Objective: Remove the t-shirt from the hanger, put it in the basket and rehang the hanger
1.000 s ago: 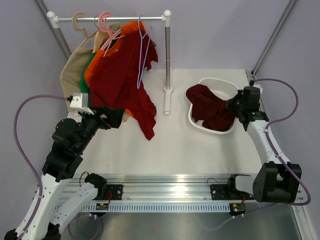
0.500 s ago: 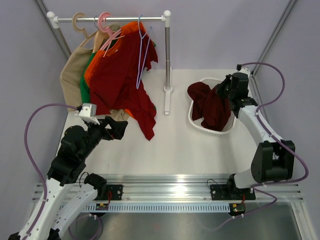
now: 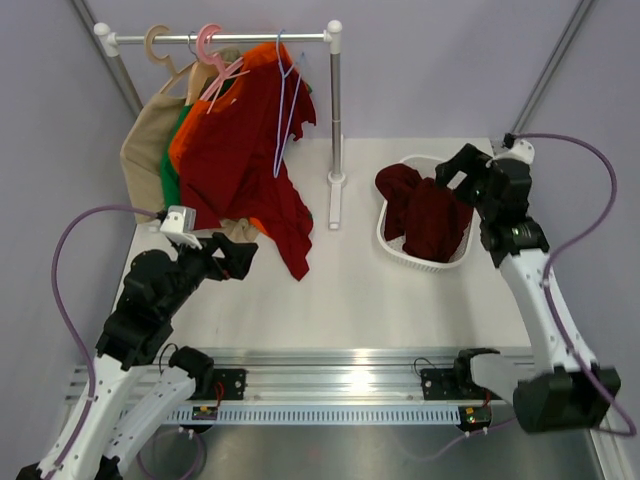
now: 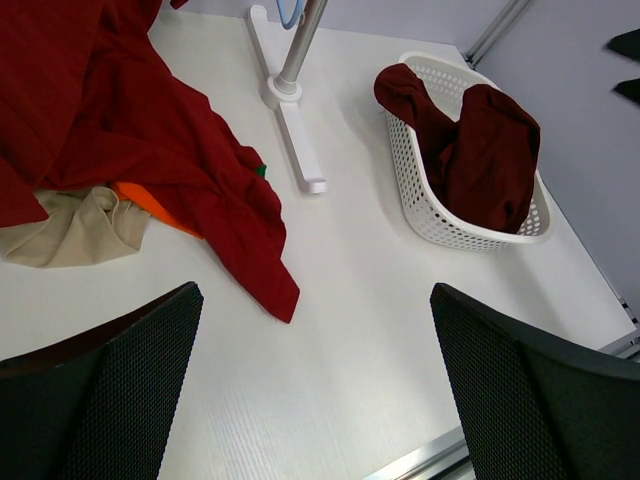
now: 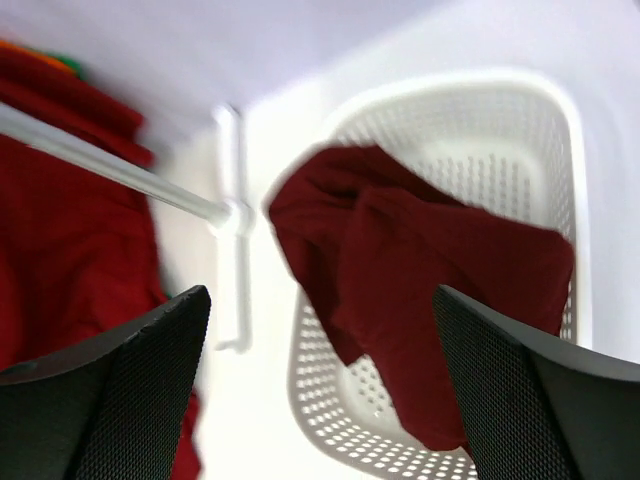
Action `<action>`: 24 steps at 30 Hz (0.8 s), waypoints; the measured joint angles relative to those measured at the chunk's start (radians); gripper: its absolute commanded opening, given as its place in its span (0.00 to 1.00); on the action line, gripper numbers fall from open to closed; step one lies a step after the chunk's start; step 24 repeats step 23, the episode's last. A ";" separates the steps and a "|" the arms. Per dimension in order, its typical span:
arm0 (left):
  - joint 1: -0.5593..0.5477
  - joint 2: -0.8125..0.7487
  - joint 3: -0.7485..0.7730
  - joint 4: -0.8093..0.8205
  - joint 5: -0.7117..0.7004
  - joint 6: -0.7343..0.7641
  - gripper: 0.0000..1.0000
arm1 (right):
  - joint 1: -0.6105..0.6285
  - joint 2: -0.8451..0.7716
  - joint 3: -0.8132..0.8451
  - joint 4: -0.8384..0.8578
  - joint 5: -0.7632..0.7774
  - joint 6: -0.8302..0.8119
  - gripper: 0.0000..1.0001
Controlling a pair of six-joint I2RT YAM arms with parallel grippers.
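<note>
T-shirt (image 3: pixel 432 218): one, lay heaped in the single basket (image 3: pixel 400 250).
Hanger (image 3: pixel 286 100): one, hung on the rail (image 3: pixel 240 38); seemingly four hangers there altogether.
Left pincer (image 3: pixel 238 258): gaped wide, empty.
Right pincer (image 3: pixel 452 172): gaped wide, empty.

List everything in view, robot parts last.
t-shirt: 1, dark maroon, heaped in basket
basket: 1, white, table's right
hanger: 1, pale lavender wire, on rail
red shirt: 1, red, on rack
orange shirt: 1, orange, behind red shirt
beige garment: 1, beige, rack's left
pink hanger: 1, pink, on rail
beige hanger: 1, beige, rail's left end
wooden hanger: 1, light brown, on rail
rack: 1, white, far left
table: 1, white
left tool: 1, black, open, over table
right tool: 1, black, open, above basket
</note>
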 measured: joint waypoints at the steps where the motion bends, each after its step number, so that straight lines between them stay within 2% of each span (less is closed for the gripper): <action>1: 0.000 0.000 0.000 0.000 0.000 0.000 0.99 | 0.000 -0.066 0.000 -0.005 -0.003 0.001 0.99; 7: 0.000 -0.040 -0.008 -0.001 0.000 0.000 0.99 | -0.001 -0.420 -0.047 -0.010 -0.127 0.005 1.00; 15: 0.000 -0.227 -0.040 -0.004 -0.008 0.001 0.99 | -0.002 -0.782 -0.301 -0.027 -0.478 0.079 0.99; 19: 0.000 -0.270 -0.064 -0.026 -0.009 0.000 0.99 | -0.002 -0.867 -0.307 -0.038 -0.549 0.093 1.00; 24: 0.000 -0.298 -0.091 -0.053 -0.013 0.000 0.99 | -0.002 -0.881 -0.307 -0.038 -0.576 0.104 1.00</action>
